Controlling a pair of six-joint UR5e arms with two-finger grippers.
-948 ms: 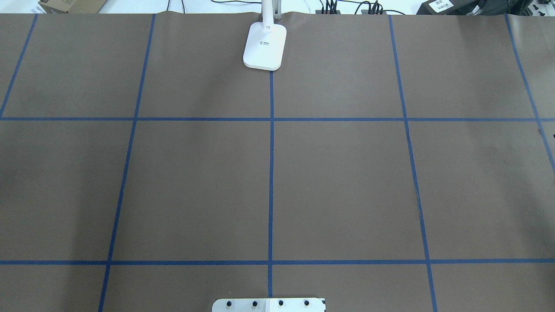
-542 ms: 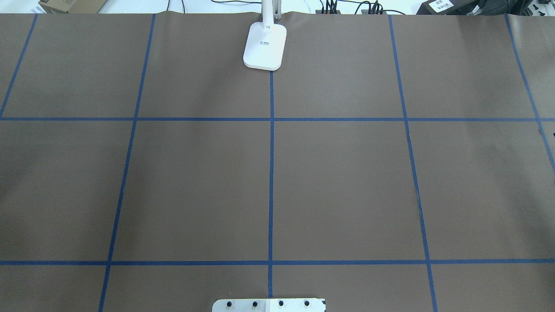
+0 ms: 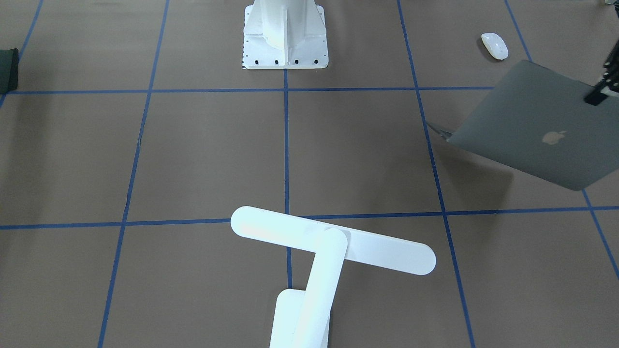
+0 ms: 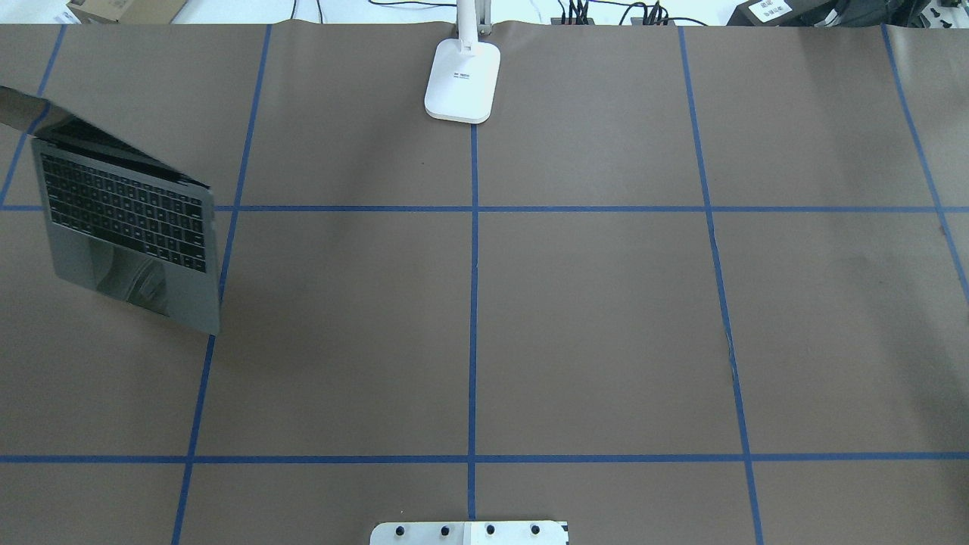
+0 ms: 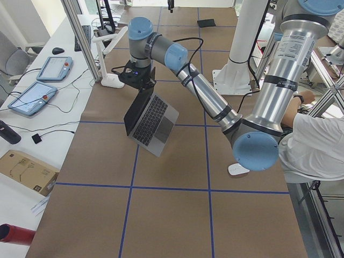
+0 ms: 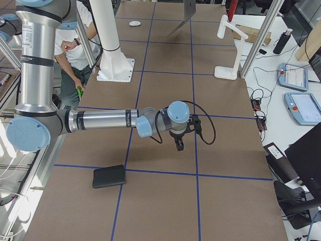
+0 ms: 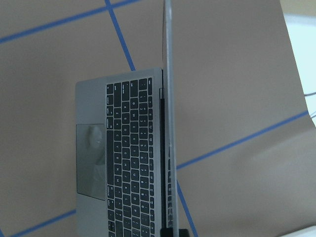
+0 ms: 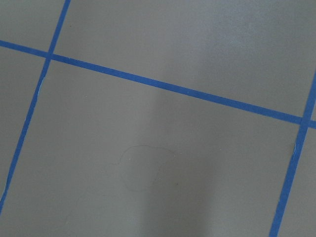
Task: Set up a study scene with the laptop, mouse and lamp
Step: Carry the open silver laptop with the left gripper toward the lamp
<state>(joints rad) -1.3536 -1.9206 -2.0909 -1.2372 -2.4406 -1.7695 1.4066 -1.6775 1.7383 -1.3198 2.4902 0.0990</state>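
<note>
The laptop (image 4: 125, 219) is open at the table's left, with black keys and a grey trackpad showing; its lid back (image 3: 532, 130) faces the front camera. My left gripper (image 3: 598, 93) is shut on the top edge of the lid, and it also shows in the exterior left view (image 5: 140, 85). The laptop looks tilted; its base is off the table. The white mouse (image 3: 494, 46) lies near the robot's side, behind the laptop. The lamp (image 3: 333, 240) stands at the far middle edge, its base (image 4: 463, 79) on the centre line. My right gripper (image 6: 178, 143) points down over bare table; I cannot tell if it is open or shut.
The white robot pedestal (image 3: 284, 34) stands at the near middle edge. A flat black mat (image 6: 109, 176) lies on the robot's right side of the table. Blue tape lines divide the brown cover. An operator (image 5: 317, 140) sits beside the robot.
The laptop has come into the overhead view at the left, where only bare table showed before. The lamp base has not moved.
</note>
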